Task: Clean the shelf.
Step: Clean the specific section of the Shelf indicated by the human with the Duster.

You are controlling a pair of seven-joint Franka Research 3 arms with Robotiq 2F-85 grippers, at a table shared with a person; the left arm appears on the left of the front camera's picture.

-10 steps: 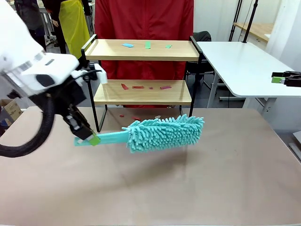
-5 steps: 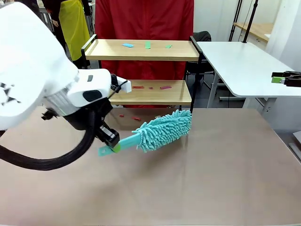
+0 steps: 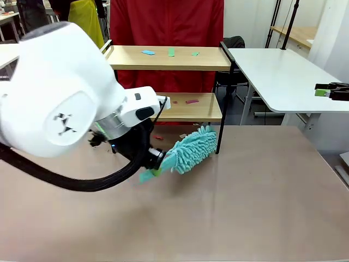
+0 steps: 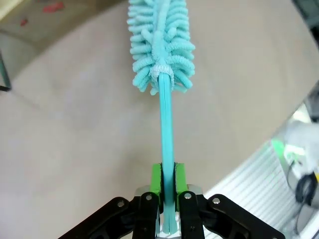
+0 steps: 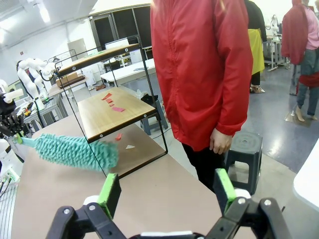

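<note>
The shelf (image 3: 213,61) stands at the table's far edge, a two-tier rack of light wooden boards in a black frame. Small blue and green scraps (image 3: 148,52) lie on its top board, red scraps (image 3: 191,101) on the lower board (image 3: 199,112). My left gripper (image 3: 155,165) is shut on the handle of a teal fluffy duster (image 3: 188,149), whose head points toward the shelf's foot. The left wrist view shows the pads (image 4: 156,180) clamping the handle, the duster head (image 4: 161,45) ahead. My right gripper (image 3: 325,92) hangs open at the far right, its fingers (image 5: 110,193) wide apart, facing the shelf (image 5: 108,106).
A person in a red jacket (image 3: 166,22) stands behind the shelf. Red scraps (image 3: 157,137) lie on the table under it. A white side table (image 3: 278,76) adjoins on the right. A black stool (image 5: 246,148) stands by the person's legs.
My left arm has swung right and toward the shelf. The duster has turned from lying sideways to pointing at the shelf's base, its head now under the lower board's front edge.
</note>
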